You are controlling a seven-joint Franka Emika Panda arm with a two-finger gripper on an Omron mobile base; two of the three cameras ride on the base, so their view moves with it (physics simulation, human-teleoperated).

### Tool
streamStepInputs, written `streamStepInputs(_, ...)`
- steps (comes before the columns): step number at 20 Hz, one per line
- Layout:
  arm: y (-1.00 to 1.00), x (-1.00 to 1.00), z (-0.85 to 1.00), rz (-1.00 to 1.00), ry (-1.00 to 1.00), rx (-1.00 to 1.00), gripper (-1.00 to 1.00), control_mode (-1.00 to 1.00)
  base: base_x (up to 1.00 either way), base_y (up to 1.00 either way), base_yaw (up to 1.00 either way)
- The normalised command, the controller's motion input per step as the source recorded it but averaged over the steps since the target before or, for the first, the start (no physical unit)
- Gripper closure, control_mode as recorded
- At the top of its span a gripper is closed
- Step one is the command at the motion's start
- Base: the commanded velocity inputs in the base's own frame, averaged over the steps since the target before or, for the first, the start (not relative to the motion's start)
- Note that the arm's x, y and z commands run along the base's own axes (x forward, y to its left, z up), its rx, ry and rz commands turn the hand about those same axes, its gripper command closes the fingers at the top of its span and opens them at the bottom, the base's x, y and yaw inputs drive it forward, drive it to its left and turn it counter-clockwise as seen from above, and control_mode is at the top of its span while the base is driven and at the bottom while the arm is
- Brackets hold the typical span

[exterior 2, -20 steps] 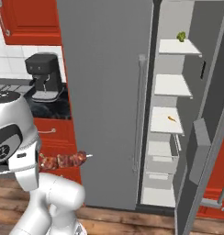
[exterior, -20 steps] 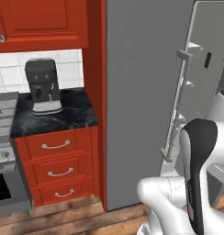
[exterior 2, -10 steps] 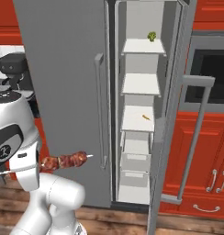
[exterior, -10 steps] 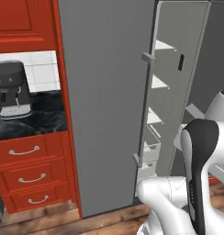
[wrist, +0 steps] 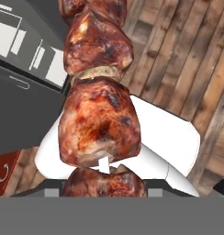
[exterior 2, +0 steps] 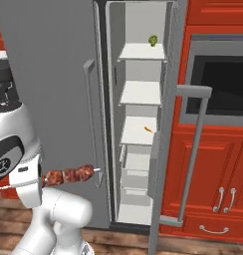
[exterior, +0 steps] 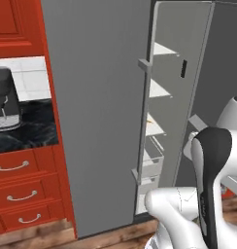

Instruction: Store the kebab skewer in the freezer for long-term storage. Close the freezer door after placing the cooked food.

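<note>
The kebab skewer [exterior 2: 68,175] hangs level beside my white arm, its reddish-brown meat chunks pointing toward the fridge. My gripper [exterior 2: 25,183] is shut on one of its meat chunks. In the hand view the meat chunks [wrist: 98,124] run up from the fingers, with the fingertips showing on either side. The freezer [exterior 2: 139,94] stands open straight ahead, showing white shelves and pale drawers [exterior 2: 136,167]. The freezer door [exterior 2: 167,114] is swung out to the right, seen nearly edge-on, with its long bar handle [exterior 2: 193,149]. From the left base view the freezer shelves [exterior: 157,90] and the open freezer door [exterior: 193,97] are to the right.
The plain grey fridge door [exterior 2: 49,74] is closed on the left. A small green item [exterior 2: 153,40] sits on the top shelf, a small orange one [exterior 2: 149,129] lower down. Red cabinets and a dark oven [exterior 2: 220,84] are behind the open door. A coffee machine [exterior: 3,104] stands on the dark counter.
The whole picture has slid left in both base views, so the base has moved right along the fridge; the open freezer is now nearer the middle. The skewer stays held the same way.
</note>
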Motion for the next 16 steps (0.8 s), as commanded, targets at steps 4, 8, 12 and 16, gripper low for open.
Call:
streamStepInputs(4, 0.00, 0.00, 0.00, 0.00, 0.00, 0.00, 1.00, 1.00, 0.47, -0.33, 0.00)
streamStepInputs(8, 0.00, 0.00, 0.00, 0.00, 0.00, 0.00, 1.00, 1.00, 0.46, -0.12, 0.00)
streamStepInputs(12, 0.00, 0.00, 0.00, 0.00, 0.00, 0.00, 1.00, 1.00, 0.44, -0.01, 0.00)
streamStepInputs(16, 0.00, 0.00, 0.00, 0.00, 0.00, 0.00, 1.00, 1.00, 0.46, -0.03, 0.00)
